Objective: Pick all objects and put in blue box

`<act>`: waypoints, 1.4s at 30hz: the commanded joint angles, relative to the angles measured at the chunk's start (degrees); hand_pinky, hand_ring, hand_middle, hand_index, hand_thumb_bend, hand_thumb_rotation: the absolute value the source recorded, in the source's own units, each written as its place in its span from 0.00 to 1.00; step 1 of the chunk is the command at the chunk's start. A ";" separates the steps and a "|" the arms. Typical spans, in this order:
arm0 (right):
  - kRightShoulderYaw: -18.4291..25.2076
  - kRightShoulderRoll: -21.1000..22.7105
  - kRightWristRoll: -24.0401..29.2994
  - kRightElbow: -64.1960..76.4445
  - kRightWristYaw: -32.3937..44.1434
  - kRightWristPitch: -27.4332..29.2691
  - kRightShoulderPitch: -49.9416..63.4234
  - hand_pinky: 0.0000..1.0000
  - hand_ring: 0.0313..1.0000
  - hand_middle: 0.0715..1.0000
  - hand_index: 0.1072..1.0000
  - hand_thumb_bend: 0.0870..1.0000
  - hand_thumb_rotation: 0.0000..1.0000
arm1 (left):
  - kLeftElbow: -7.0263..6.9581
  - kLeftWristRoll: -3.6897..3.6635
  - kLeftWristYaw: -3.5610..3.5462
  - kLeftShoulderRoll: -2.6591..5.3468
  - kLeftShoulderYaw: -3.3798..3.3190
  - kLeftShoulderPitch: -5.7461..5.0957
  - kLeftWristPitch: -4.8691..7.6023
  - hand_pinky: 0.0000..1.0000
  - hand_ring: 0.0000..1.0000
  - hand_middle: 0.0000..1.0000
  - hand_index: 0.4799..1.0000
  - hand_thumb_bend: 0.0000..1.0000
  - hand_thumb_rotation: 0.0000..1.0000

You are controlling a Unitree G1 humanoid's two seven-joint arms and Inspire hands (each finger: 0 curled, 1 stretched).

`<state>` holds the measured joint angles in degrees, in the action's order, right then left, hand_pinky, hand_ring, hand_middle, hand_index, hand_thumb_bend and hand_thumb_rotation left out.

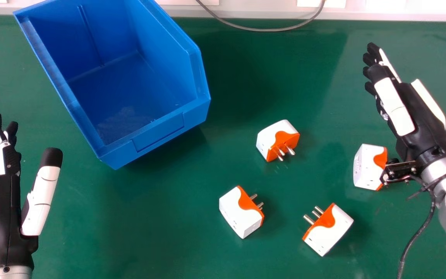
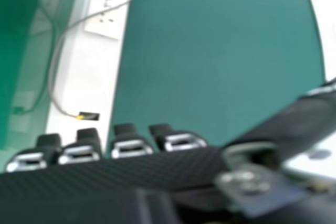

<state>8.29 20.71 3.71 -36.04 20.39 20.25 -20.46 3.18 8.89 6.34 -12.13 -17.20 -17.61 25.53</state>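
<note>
In the head view, four white-and-orange plug adapters are seen lying on the green table (image 1: 161, 240). One adapter (image 1: 265, 141) is set to the right of the blue box (image 1: 168, 133), its pins turned towards the near side. Another adapter (image 1: 238, 213) is placed nearer, pins pointing right, and across from it a third adapter (image 1: 331, 236) is laid with pins aimed up and left. The fourth adapter (image 1: 364, 166) is partly covered by the bracket (image 1: 401, 170) at the right wrist; whether the two are touching cannot be told. The left hand (image 1: 6, 217) is held open at the left edge, nothing grasped. The right hand (image 1: 410, 104) is also held open, with nothing gripped, beyond the fourth adapter.

In the right hand view, the palm side of the right hand (image 2: 131, 169) is seen, fingers extended. What is given in the head view as a cable (image 1: 261, 30) looping over the far edge is followed here past a socket plate (image 2: 114, 22) to a dark slot (image 2: 92, 116).
</note>
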 commanded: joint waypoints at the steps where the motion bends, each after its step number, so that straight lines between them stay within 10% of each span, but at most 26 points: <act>1: 0.15 1.10 -0.18 -0.20 -0.13 0.79 -2.24 1.00 1.00 1.00 1.00 0.54 1.00 | -0.28 -0.48 0.29 -0.57 -0.43 0.31 0.91 0.96 1.00 1.00 1.00 0.75 1.00; 21: -1.47 2.23 -7.89 -2.49 -7.41 7.14 -2.68 1.00 1.00 1.00 1.00 0.71 1.00 | 1.21 0.30 0.87 -0.94 -0.41 1.26 1.85 0.95 1.00 1.00 1.00 0.74 1.00; 32: -4.40 8.71 -16.96 -3.13 -12.47 13.24 -2.63 1.00 1.00 1.00 1.00 0.62 1.00 | 0.62 0.10 0.61 -0.86 -0.33 0.85 1.64 0.95 1.00 1.00 1.00 0.73 1.00; 42: -9.14 16.48 -24.09 0.82 -7.48 5.30 -3.14 0.93 1.00 1.00 1.00 0.65 0.70 | 0.78 -0.20 0.96 0.11 0.09 1.10 1.24 0.95 1.00 1.00 1.00 0.74 1.00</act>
<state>-0.50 35.21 -20.50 -36.71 11.71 26.55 -21.88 4.99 8.93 6.62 -12.11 -17.04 -16.56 26.15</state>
